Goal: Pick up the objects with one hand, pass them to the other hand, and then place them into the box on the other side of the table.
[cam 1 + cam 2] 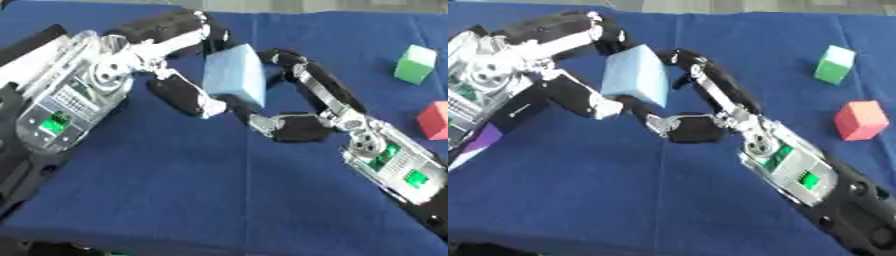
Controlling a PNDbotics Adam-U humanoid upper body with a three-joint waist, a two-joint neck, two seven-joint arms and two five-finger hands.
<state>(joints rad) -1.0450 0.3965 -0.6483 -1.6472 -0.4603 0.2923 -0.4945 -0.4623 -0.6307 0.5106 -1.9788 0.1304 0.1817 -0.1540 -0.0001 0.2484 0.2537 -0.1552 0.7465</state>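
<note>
**A:** Where is the light blue block (234, 75)?

**B:** It is held above the blue desk (219, 190), left of centre, between both robot hands. The left hand (179, 60) comes in from the left; its fingers curl over the block's far top edge, and its thumb runs below along the near left side.

**A:** And the other hand?

**B:** The right hand (302, 107) reaches in from the near right. Its fingers bend round the block's right and far side, the thumb lying under the near lower corner.

**A:** How is the block turned?

**B:** It is tilted, a broad face toward the camera.

**A:** Anything else?

**B:** A green cube (415, 64) sits far right, a red cube (860, 120) nearer, both well apart from the hands.
</note>
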